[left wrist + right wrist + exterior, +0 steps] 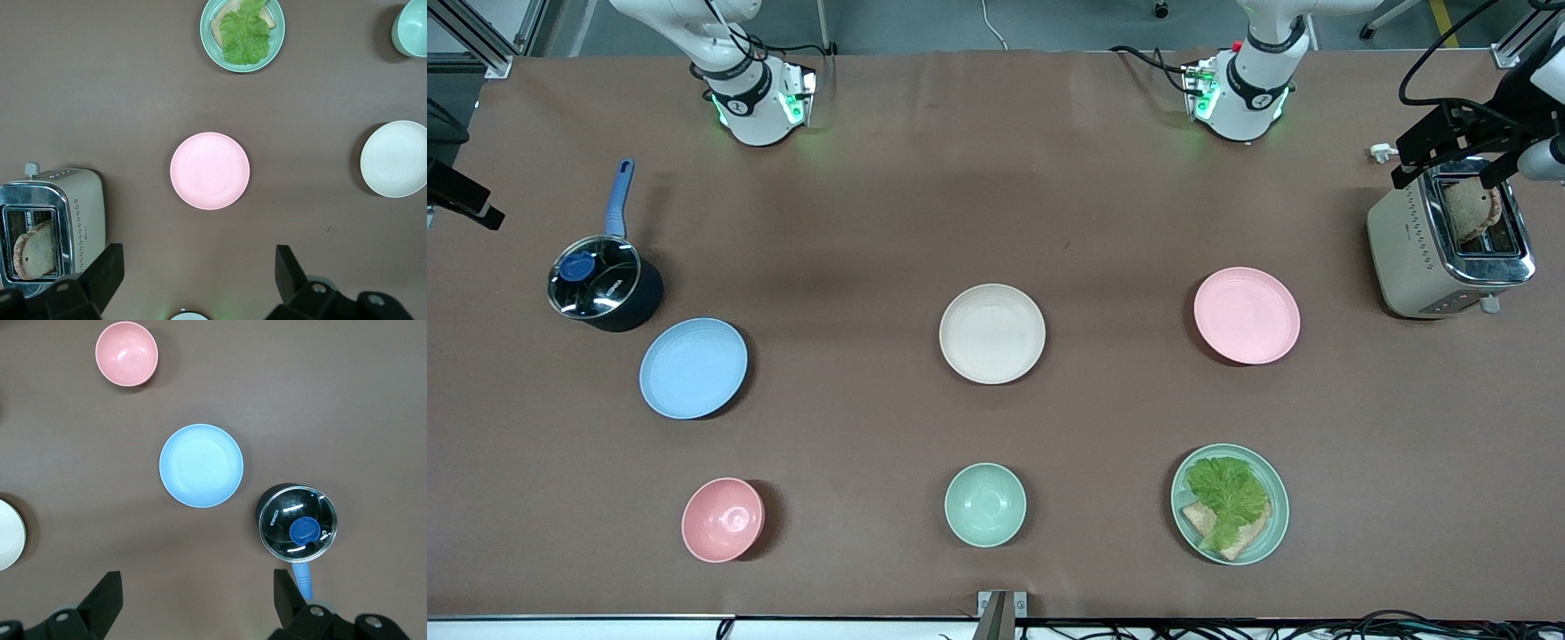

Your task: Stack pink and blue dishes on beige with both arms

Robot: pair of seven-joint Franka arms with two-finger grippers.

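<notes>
Overhead, a brown table [996, 178] carries three same-sized shallow plates in a loose row, all well apart. The beige plate [992, 333] sits near the middle of the table, bare. The blue plate [694, 368] lies toward the right arm's end, a little nearer the front camera than the beige one. The pink plate [1247, 315] lies toward the left arm's end. Nothing is stacked yet; each plate rests flat on the table.

Both arms are raised. The left gripper [200, 283] hangs high over the table near the pink plate [209, 171], fingers [107, 270] spread wide and holding nothing; in the front view it shows above the toaster [1449, 249]. The right gripper [197, 603] hangs high near the blue plate [201, 465], fingers [107, 597] likewise spread wide and holding nothing.

A dark saucepan [605, 286] with a glass lid and blue handle stands just beside the blue plate, farther from the front camera. The toaster, with bread in its slot, stands at the left arm's end. Nearest the front camera are a pink bowl [723, 519], a green bowl [985, 504], and a green plate [1276, 511] holding lettuce [1227, 493] on bread.
</notes>
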